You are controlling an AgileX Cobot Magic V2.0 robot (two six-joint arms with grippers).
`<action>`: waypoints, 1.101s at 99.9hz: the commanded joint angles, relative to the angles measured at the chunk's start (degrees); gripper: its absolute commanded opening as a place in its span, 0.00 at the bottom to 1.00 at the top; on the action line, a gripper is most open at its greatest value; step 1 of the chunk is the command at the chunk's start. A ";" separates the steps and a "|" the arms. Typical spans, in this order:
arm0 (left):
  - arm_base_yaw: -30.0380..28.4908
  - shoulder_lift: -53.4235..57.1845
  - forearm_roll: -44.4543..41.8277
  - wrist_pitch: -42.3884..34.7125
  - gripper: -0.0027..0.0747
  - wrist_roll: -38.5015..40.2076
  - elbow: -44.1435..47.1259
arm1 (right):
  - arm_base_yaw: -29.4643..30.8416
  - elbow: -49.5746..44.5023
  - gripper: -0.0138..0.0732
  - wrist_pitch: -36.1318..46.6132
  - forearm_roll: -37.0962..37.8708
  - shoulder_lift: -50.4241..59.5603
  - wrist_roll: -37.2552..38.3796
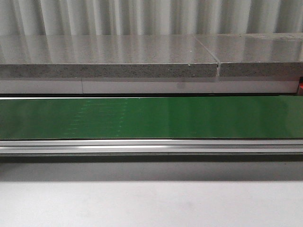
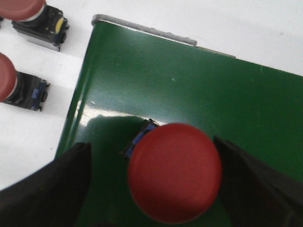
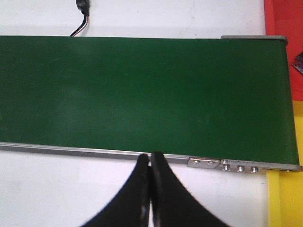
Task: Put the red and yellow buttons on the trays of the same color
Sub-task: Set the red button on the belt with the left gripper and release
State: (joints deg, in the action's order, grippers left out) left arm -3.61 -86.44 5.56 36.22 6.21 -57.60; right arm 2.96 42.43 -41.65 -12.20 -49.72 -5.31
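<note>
left end effector (image 2: pixel 173 184) open astride red button (image 2: pixel 174 171) on belt (image 2: pixel 199 90) | right end effector (image 3: pixel 150 163) closed, empty

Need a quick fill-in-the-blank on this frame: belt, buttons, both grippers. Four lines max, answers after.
1. The button between the left gripper's fingers has a ____ cap.
2. That button sits over the ____ belt.
3. The right gripper's fingers are pressed ____, holding nothing.
4. Beside the belt, on the white table, ____ more red buttons show.

Missing words: red; green; together; two

left gripper (image 2: pixel 156 184) spread wide, right gripper (image 3: pixel 150 163) closed
</note>
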 commanded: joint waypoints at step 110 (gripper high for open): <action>-23.20 17.36 3.02 -10.18 0.82 0.98 9.54 | -0.05 1.53 0.08 3.13 -0.29 0.71 -0.59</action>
State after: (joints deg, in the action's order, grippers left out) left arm -24.33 -70.57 8.03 31.41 6.06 -49.06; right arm 2.96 42.43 -41.65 -12.20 -49.72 -5.31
